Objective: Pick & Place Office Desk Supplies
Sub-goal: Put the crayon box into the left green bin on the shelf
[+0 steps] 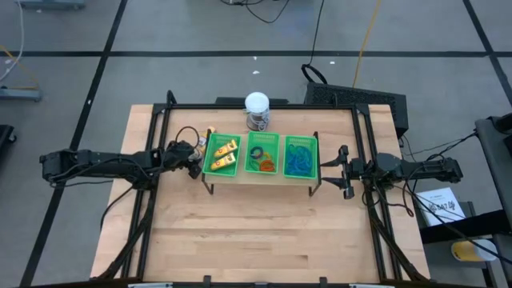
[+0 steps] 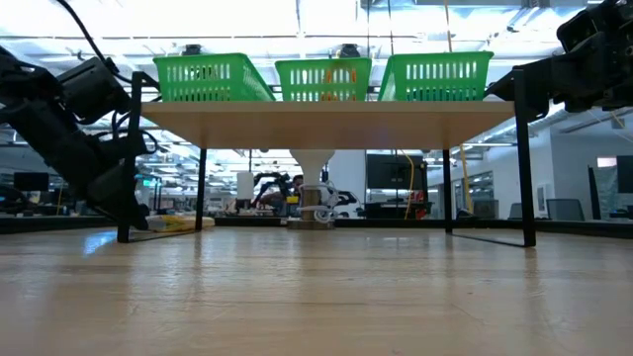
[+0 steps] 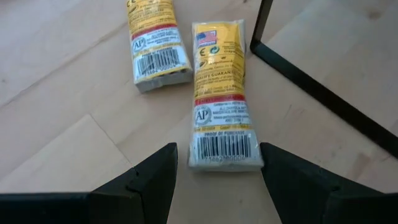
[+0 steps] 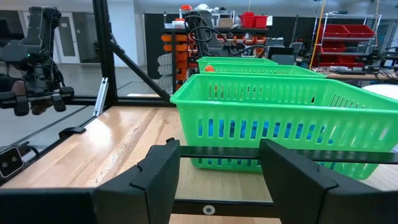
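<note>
Printed on two yellow-and-white packets (image 3: 221, 93) lying on the bench (image 1: 264, 240): barcodes, a round "AP" seal, a small flag mark; finer print unreadable. In the left wrist view, nearer packet just ahead of the left end effector (image 3: 217, 186), lined up with the gap between wide-spread fingers, nothing gripped; second packet (image 3: 155, 43) beside it, farther off. In the high view, left end effector (image 1: 192, 160) at centre left, arm stretched level from the left edge, close to the leftmost green basket (image 1: 222, 155) holding more yellow pieces. Middle basket (image 1: 262, 154) with orange and green rings, right basket (image 1: 301, 156) with blue loops. Right end effector (image 1: 336, 170) at centre right, fingers wide, empty, facing the right basket's wall, arm level from the right edge.
</note>
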